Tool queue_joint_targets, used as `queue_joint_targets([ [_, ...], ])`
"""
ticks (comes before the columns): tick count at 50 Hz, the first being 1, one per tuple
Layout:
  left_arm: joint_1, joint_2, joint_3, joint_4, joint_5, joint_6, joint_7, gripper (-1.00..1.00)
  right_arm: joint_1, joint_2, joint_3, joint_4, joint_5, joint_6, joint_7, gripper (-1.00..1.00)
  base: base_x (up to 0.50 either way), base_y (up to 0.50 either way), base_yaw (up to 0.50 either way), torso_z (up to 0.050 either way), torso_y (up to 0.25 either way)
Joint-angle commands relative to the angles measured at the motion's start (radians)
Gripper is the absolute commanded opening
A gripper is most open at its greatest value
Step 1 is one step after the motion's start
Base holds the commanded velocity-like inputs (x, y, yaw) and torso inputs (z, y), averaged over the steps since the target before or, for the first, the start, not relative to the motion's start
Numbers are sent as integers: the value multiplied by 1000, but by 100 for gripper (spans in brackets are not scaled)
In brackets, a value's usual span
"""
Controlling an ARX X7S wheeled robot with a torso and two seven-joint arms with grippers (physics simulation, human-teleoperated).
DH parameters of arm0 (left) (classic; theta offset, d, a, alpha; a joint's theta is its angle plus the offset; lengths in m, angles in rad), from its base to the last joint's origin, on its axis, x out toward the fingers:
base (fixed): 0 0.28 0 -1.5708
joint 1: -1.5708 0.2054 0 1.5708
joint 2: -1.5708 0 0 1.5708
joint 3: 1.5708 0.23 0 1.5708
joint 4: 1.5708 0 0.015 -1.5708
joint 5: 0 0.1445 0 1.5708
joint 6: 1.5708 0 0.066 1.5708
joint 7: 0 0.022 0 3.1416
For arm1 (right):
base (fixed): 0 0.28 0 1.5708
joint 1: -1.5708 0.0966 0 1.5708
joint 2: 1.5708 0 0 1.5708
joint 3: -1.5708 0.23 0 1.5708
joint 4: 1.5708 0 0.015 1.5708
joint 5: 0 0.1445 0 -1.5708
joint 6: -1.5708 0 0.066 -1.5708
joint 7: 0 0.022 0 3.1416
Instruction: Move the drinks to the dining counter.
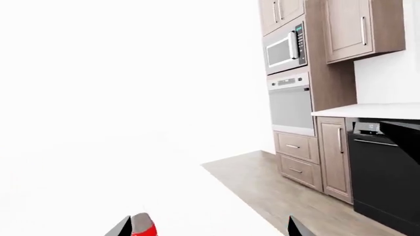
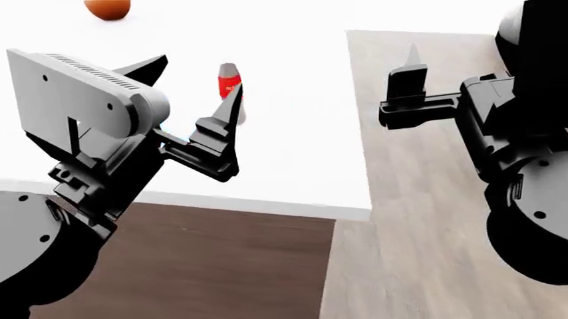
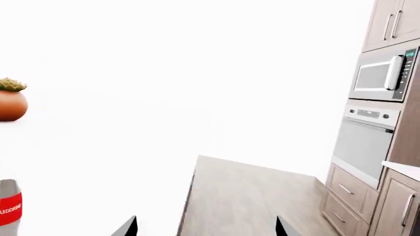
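Observation:
A small bottle with a red label (image 2: 229, 85) stands upright on the white dining counter (image 2: 302, 139). My left gripper (image 2: 190, 89) is open, short of it and above it. In the left wrist view the bottle's grey top (image 1: 143, 224) shows just inside one fingertip (image 1: 122, 228), and the other fingertip is far off to the side. The near finger does not touch the bottle. My right gripper (image 3: 204, 228) is open and empty, hanging over the wooden floor past the counter's side edge (image 2: 358, 119). The right wrist view also catches the bottle (image 3: 9, 208). No other drinks show.
An orange-brown pot with a green plant (image 2: 108, 8) sits farther back on the counter. Wooden floor (image 2: 426, 239) lies beside and in front of the slab. Beyond it stand wooden cabinets with a microwave (image 1: 285, 49), a wall oven (image 1: 290, 103) and a black dishwasher (image 1: 384, 172).

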Motion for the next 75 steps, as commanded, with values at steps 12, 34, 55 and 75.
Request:
queue_joint_targets([
  [12, -10, -5, 9, -3, -8, 2, -8, 100, 2, -2, -2, 10, 2, -8, -10, 100, 524, -195, 0, 0, 0],
  [34, -4, -12, 21, -1, -6, 12, -9, 100, -13, 7, 0, 9, 1, -20, -13, 100, 521, -170, 0, 0, 0],
  [55, -8, -20, 22, -2, -17, 17, -14, 100, -5, -5, -14, 25, -7, -20, -22, 100, 519, -153, 0, 0, 0],
  [75, 4, -23, 35, -10, -2, 34, -6, 100, -17, 0, -18, 25, -15, -26, -26, 100, 519, -145, 0, 0, 0],
])
